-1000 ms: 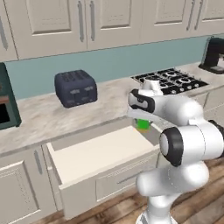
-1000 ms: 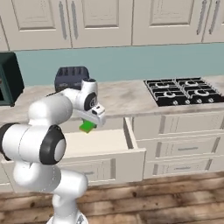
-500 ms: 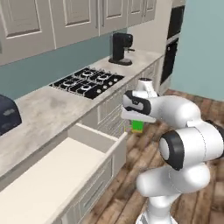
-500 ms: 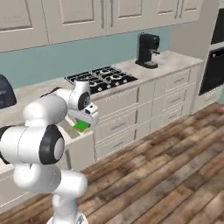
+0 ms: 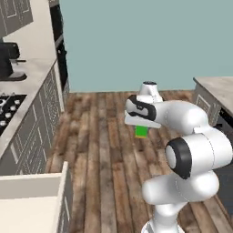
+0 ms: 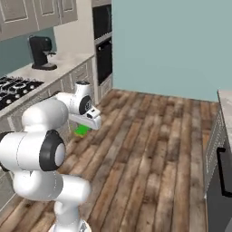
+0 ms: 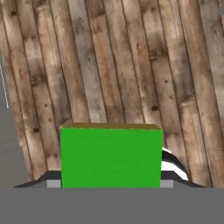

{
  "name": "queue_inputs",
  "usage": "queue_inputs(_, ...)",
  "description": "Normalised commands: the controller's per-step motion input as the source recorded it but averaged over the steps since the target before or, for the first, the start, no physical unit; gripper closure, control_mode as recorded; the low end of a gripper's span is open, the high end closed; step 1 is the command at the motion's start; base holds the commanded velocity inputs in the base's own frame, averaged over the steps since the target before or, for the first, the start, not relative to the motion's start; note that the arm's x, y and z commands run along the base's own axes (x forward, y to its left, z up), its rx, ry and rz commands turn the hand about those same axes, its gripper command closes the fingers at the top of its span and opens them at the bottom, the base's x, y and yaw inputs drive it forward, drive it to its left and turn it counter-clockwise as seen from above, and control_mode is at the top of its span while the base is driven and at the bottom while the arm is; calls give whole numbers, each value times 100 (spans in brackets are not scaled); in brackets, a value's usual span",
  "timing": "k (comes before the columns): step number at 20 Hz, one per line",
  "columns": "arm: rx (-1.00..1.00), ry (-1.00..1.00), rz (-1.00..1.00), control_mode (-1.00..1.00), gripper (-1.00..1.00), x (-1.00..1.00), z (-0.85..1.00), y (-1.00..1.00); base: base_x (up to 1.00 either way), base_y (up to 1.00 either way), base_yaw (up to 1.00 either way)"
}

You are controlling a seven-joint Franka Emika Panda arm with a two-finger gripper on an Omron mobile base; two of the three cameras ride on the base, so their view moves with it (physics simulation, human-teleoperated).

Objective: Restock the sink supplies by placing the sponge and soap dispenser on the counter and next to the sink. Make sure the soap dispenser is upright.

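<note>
— What does the sponge (image 7: 111, 155) look like?
— A bright green block with a yellowish top edge, pinched in the gripper (image 5: 141, 131) above the wood floor (image 7: 131, 65).
— Anything else in the side cameras?
— The left one shows an open drawer (image 5: 32, 202); the right one a coffee machine (image 6: 40, 52) and an oven (image 6: 102, 36).

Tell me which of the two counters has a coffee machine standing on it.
It is the counter along the wall with the cabinets, beside the stovetop: the black coffee machine stands there. The other counter, across the wooden floor, shows none.
</note>
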Motion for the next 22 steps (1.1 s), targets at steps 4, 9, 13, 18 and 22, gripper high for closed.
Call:
queue_inputs(4,0,0,0,100,100,0,0,0,-24,1,-94)
queue_inputs(9,0,0,0,100,100,0,0,0,-19,0,-93)
queue_inputs(13,0,0,0,100,100,0,0,0,-16,0,-92)
queue_inputs(18,0,0,0,100,100,0,0,0,-6,0,-90)
queue_inputs(22,0,0,0,100,100,0,0,0,1,0,-80)
